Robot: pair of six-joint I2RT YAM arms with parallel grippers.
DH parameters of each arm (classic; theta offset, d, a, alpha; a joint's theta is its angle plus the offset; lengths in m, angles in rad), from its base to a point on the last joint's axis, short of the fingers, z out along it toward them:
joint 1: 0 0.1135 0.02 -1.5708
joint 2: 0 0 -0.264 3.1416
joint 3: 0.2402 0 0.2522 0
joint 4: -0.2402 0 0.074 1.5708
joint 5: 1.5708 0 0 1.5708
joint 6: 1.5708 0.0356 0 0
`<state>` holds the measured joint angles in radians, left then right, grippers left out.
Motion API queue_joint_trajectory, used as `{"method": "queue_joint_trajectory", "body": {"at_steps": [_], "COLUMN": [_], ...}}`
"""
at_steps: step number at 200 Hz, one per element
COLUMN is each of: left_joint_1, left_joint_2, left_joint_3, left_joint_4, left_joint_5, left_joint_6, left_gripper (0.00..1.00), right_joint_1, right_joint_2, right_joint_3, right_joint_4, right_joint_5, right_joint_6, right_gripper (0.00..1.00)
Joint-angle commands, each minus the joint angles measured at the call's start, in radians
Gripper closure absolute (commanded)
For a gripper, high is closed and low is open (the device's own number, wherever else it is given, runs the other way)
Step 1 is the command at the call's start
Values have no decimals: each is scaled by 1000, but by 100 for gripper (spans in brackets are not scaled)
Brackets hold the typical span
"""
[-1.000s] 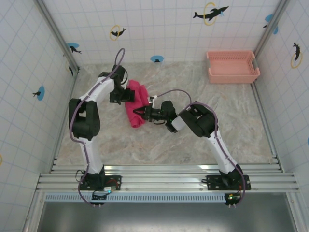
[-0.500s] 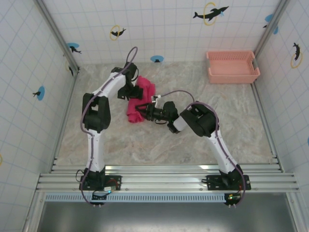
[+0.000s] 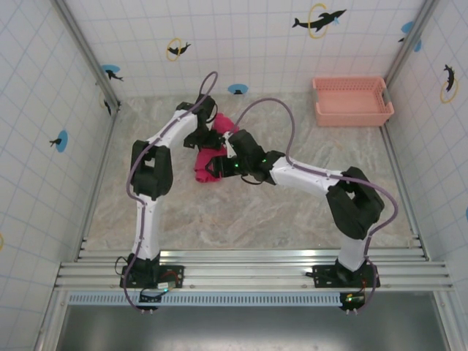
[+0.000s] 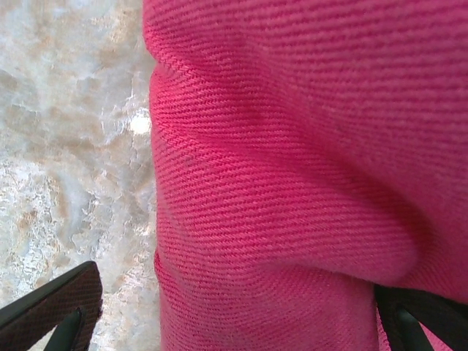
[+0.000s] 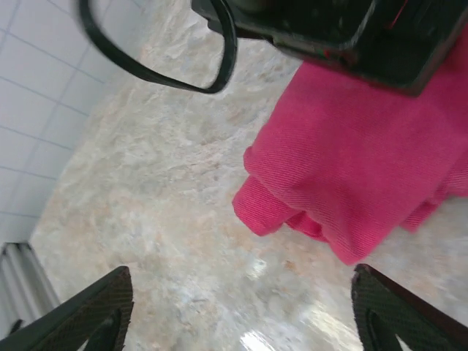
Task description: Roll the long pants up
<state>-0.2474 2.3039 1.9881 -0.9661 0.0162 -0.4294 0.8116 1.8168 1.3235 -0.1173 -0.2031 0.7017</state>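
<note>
L pincer point(image 4: 234, 322) wide astride long pants point(image 4: 292, 146); basket point(image 3: 352, 102) well apart, far-right.

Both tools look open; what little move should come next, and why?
Probably close the left tool: its open fingers straddle a thick fold of the long pants, so a grip is ready. The right tool hangs open short of the bundle, holding nothing.

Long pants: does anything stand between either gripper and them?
Nothing visible does. The left gripper is open with the long pants lying directly between its fingers. The right gripper, also open, faces the bundle's folded edge across bare table; the left arm hangs over the cloth's far side, out of that path.
</note>
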Motion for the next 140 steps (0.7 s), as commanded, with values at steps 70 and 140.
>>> {"method": "queue_joint_trajectory", "body": {"at_steps": [70,140], "left_joint_1": [-24,-25], "left_joint_2": [153,168], "left_joint_3": [-52,-42], "left_joint_4": [-36,-55], "left_joint_5": [-74,-71], "left_joint_6": [47,46], "left_gripper": [3,3], "right_joint_1": [-218,-242], "right_joint_2": [133,345], "right_joint_3": [-78,-32], "right_joint_4": [-22,293], "right_joint_5": [-185,-440], "right_joint_6": [-150,72], "right_gripper": [14,13]}}
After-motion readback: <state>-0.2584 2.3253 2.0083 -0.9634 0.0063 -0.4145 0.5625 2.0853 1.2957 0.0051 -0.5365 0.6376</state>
